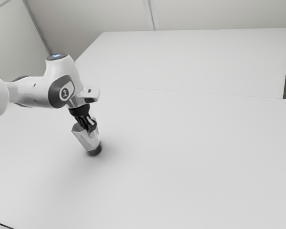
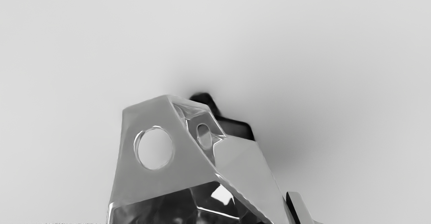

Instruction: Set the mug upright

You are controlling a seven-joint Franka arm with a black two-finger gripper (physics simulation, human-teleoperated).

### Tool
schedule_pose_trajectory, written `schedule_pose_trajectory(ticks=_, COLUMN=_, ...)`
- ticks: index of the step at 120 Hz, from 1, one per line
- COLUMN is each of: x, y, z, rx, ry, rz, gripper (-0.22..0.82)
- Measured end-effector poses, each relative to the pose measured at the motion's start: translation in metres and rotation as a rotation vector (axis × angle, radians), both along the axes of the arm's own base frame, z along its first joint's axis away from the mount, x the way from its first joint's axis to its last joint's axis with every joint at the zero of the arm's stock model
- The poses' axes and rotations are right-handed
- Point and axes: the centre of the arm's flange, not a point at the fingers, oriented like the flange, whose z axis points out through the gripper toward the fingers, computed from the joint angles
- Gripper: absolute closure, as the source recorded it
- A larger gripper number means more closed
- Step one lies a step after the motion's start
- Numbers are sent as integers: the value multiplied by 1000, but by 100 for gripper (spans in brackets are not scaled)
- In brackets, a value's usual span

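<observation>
Mug closest to the wrist camera: grey, faceted, open mouth toward the hand, dark foot at the far end, big round hole through one side piece. Exterior view: mug sits just below the end effector, mouth end up against it, foot down by the table with a soft shadow around it. Can't tell if the foot is touching down or just off the surface. Key relation: long axis runs from the end effector down to the foot, leaning, mouth toward the exterior view's left, foot toward its right. So not upright as it lies now; closer to foot-down than flat, as far as this angle allows. Only one arm, in from the exterior view's left. End effector state: can't tell whether it's apart, together or clamped on the mug; mouth end overlaps it. Judgement: righting turns on that lean, mouth has to end up over the foot, foot flat. Risk: flared mouth end could slip or swing if the hold is off-centre.
</observation>
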Motion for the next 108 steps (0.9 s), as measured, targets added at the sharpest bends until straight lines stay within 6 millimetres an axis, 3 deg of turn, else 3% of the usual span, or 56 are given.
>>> schedule_pose_trajectory(ticks=23, x=-5, y=1, z=-23, rx=18, ry=-12, rz=104, gripper=78)
schedule_pose_trajectory(ticks=34, x=-5, y=7, z=-35, rx=18, ry=-10, rz=159, gripper=72)
schedule_pose_trajectory(ticks=55, x=-4, y=14, z=-35, rx=14, ry=-29, rz=237, gripper=37)
schedule_pose_trajectory(ticks=70, x=-2, y=5, z=-27, rx=13, ry=-51, rz=256, gripper=20)
schedule_pose_trajectory(ticks=84, x=5, y=-3, z=2, rx=6, ry=-97, rz=266, gripper=12)
schedule_pose_trajectory(ticks=108, x=46, y=-13, z=100, rx=-27, ry=-167, rz=288, gripper=5)
